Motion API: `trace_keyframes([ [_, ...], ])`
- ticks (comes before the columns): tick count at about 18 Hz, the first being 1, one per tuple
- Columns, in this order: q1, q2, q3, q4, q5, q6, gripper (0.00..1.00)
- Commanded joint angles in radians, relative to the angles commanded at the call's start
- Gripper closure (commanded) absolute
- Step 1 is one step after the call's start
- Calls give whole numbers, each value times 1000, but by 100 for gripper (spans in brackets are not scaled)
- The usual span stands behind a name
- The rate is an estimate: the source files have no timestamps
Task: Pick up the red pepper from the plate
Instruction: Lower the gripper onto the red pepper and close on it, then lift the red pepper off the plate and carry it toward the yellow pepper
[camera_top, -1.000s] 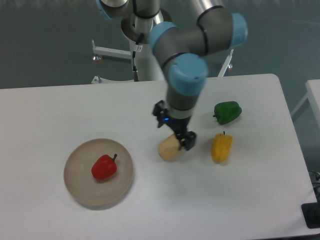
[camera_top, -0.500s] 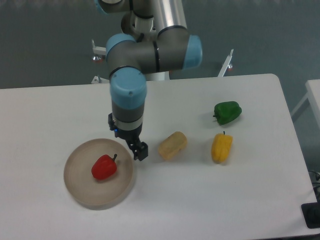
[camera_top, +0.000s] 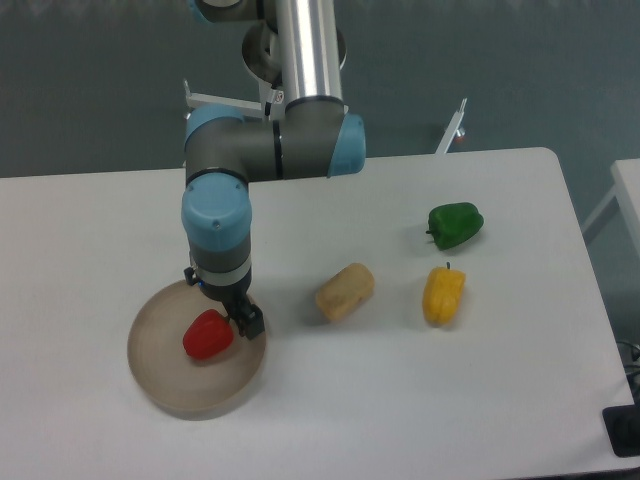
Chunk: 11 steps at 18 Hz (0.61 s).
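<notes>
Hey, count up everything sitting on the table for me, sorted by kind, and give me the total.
Peppers: 3 (red pepper, green pepper, yellow pepper)
Plates: 1 (plate, holding the red pepper)
Tan oblong lumps: 1 (lump)
Total: 5

The arm (camera_top: 262, 150) reaches down from the upper centre, elbow bent toward the left, wrist pointing straight down. The gripper (camera_top: 232, 318) hangs vertically at the wrist end, low over the surface; both dark fingers are visible, and the jaws are fully open and empty
</notes>
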Motion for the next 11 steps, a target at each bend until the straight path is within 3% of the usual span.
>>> trace_keyframes([
  [4, -25, -29, 2, 6, 5, -35, 0],
  [9, -31, -67, 3, 55, 17, -37, 0],
  [10, -32, -69, 3, 55, 17, -37, 3],
  [11, -38, -69, 6, 55, 18, -40, 26],
])
